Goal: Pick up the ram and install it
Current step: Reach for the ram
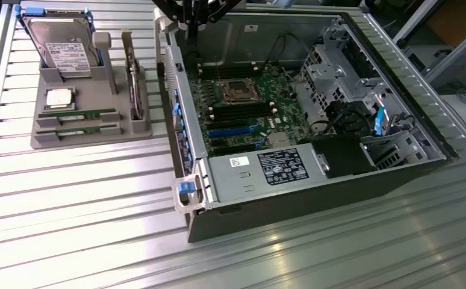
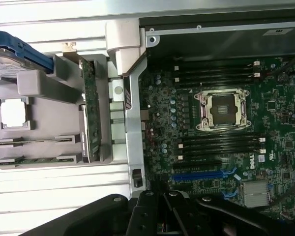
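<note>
Now | gripper [image 1: 194,18] clenched, empty, above case wall [image 1: 171,84] | ram [image 1: 78,113] well apart, exterior view's left, lengthwise along edge of holder [image 1: 80,139]

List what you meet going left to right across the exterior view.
In order: ram sticks → bracketed card → case side wall → CPU socket → drive cage.

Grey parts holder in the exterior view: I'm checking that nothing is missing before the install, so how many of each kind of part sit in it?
Ram sticks: 2
Hard drive: 1
Processor chip: 1
Card with metal bracket: 1
Total: 5
</note>
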`<state>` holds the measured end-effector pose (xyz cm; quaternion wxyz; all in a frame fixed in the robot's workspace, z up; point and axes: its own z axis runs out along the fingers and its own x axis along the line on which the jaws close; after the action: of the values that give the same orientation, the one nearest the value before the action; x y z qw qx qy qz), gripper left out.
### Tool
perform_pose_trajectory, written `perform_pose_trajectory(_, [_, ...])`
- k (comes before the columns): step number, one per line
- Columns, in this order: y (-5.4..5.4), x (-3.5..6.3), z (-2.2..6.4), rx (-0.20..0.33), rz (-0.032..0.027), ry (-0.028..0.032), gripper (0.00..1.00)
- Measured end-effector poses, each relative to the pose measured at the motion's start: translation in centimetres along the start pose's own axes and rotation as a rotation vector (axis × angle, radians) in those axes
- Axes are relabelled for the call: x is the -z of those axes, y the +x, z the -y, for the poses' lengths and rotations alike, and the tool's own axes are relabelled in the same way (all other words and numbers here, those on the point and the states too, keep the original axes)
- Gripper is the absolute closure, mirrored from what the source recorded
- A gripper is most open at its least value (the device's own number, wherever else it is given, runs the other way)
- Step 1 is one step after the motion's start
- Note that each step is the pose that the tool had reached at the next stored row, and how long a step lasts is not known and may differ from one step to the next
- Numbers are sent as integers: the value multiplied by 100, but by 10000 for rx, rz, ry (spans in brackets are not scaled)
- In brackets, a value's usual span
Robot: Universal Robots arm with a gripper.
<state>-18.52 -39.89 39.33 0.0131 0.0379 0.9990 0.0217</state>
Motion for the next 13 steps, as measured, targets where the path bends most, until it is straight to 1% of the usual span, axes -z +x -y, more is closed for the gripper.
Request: perform_pose_trajectory(13, [96,3,7,1,0,0,89])
